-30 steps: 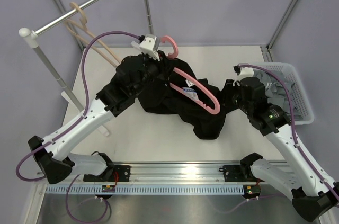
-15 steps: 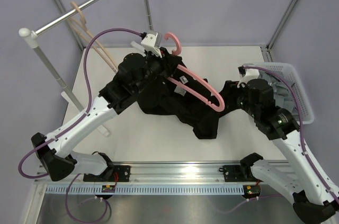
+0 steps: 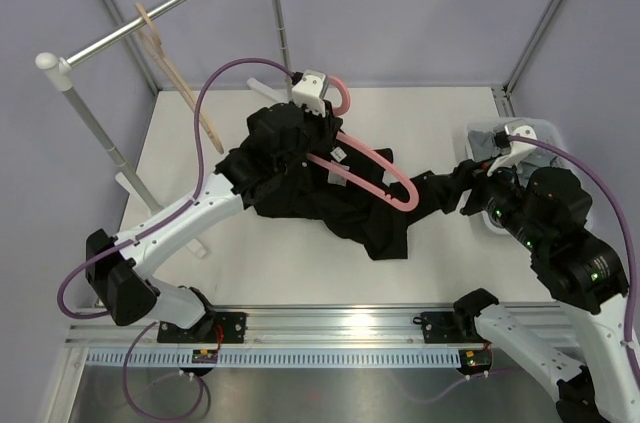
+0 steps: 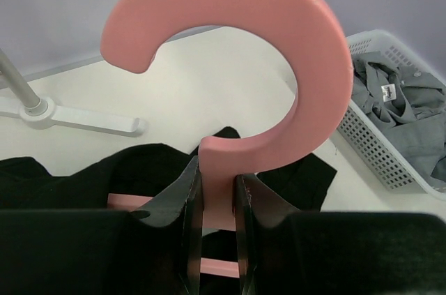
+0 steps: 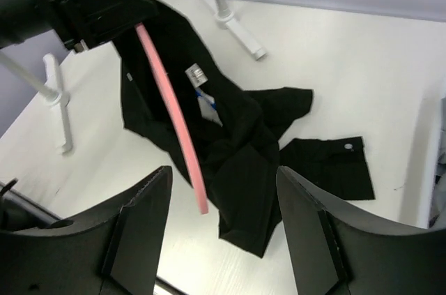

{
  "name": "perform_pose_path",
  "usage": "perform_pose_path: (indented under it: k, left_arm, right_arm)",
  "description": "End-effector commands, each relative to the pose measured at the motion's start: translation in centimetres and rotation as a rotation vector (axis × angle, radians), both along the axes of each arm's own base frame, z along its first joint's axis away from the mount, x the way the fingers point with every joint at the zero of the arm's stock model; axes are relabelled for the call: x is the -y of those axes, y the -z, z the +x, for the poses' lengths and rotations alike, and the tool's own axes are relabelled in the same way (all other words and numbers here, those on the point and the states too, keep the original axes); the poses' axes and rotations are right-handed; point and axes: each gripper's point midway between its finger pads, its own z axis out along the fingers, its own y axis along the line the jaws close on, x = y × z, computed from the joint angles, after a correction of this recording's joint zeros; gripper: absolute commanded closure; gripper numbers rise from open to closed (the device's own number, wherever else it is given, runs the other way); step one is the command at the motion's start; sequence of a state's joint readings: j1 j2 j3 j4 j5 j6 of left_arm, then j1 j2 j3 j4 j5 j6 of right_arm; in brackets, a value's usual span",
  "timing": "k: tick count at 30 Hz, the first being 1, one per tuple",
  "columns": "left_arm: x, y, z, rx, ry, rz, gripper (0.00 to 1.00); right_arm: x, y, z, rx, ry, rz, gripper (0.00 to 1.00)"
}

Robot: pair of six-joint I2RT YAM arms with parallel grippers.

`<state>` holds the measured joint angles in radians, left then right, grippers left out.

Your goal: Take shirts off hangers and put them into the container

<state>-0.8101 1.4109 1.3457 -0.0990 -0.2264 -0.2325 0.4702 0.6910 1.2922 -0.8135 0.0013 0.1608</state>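
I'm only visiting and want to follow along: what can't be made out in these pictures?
Container: the right arm covers most of it in the top view, and the left wrist view cuts it at the edge, so its fill is unclear.
Left claw: in the top view its wrist hides the grip.

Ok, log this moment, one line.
left gripper: shut on hanger | right gripper: open, empty | black shirt: half off hanger | grey shirt: in basket
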Motion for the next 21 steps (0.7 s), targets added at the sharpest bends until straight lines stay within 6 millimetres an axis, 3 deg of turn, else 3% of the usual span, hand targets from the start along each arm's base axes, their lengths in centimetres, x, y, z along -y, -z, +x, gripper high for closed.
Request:
perform_pose_path:
  k: [1, 7, 15, 21]
  left_arm:
    - [0.0, -3.2, 0.5, 0.084, -0.027, -0.05, 1.0]
    - [0.7, -3.7, -0.1, 0.105, 0.0, -0.035, 1.0]
    - [0.7, -3.8, -0.4, 0.11, 0.006, -0.03, 1.0]
    - [0.7, -4.4, -0.6, 0.115, 0.008, -0.04, 1.0]
  right_arm:
    - [-2.8, 2.0, -0.3, -0.069, -0.172, -0.048, 0.3]
    - [-5.1, 3.9, 0.9, -0.139, -0.265, -0.058, 0.3]
    - [-7.1, 4.9, 1.7, -0.174, -0.351, -0.047, 0.35]
    - [-7.9, 5.7, 2.1, -0.2, -0.378, -0.043, 0.51]
